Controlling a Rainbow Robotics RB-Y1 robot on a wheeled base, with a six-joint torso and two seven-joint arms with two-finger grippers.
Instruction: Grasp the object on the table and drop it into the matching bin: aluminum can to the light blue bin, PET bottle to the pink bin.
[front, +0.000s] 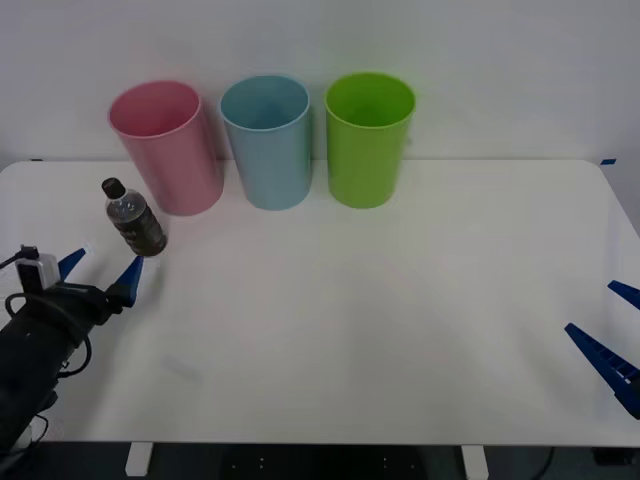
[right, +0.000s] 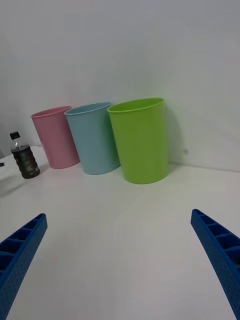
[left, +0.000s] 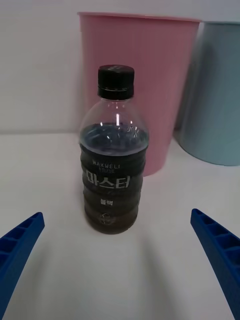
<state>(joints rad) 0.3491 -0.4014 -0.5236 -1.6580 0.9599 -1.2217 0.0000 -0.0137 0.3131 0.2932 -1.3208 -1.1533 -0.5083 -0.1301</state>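
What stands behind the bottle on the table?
Behind the bottle stands the pink bin, with the light blue bin beside it. The bottle covers part of the pink bin's front wall. The open left pincer faces the bottle.

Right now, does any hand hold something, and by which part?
Nothing is held. The left hand is open just short of the upright PET bottle, not touching it. The right hand is open at the table's right edge.
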